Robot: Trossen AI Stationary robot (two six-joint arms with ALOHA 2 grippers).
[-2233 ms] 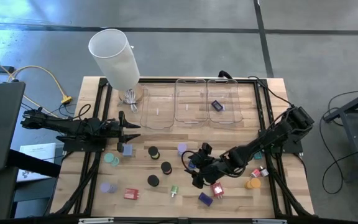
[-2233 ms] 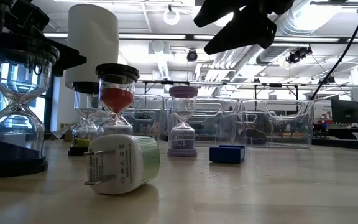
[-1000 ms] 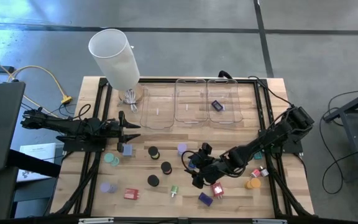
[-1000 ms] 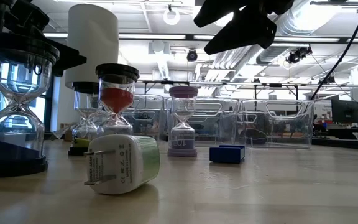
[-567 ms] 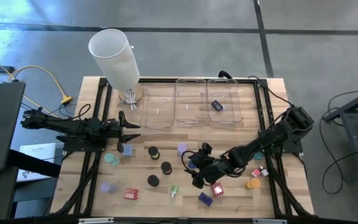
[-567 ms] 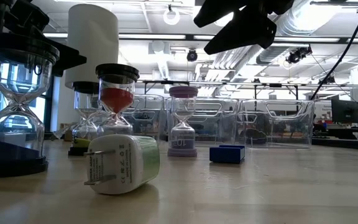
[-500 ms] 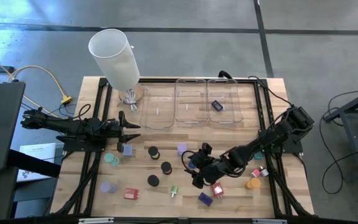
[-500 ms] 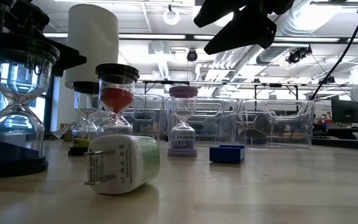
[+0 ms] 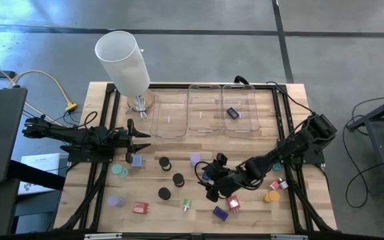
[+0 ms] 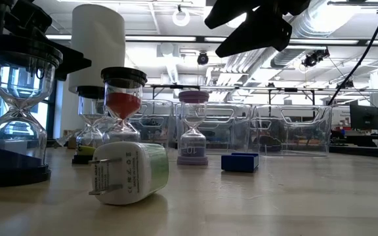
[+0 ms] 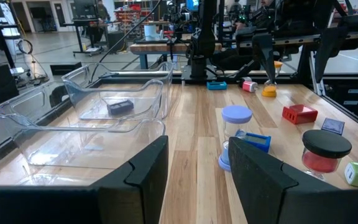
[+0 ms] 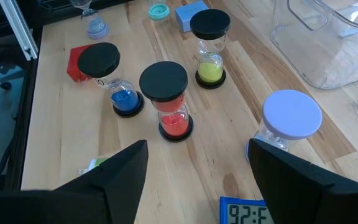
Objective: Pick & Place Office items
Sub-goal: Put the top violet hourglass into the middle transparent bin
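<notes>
Wooden table [image 9: 199, 143]: three black-capped hourglasses [image 12: 165, 99] stand upright; both grippers' jaws apart, empty.

the worktop [image 9: 259, 127] lay bare between the three clear trays [image 9: 205, 110] and the right end effector [image 9: 211, 181], leaving open passage there. three black-capped hourglasses [image 9: 171, 179] stood well apart mid-worktop, with gaps between them. a lavender-capped hourglass [image 12: 291, 118] stood just beside the right end effector's open fingers [image 12: 126, 171]. the big white cylinder [image 9: 122, 60] rose tall at the far left corner. the left end effector [image 9: 133, 141] hung near a blue block [image 9: 137, 160].
</notes>
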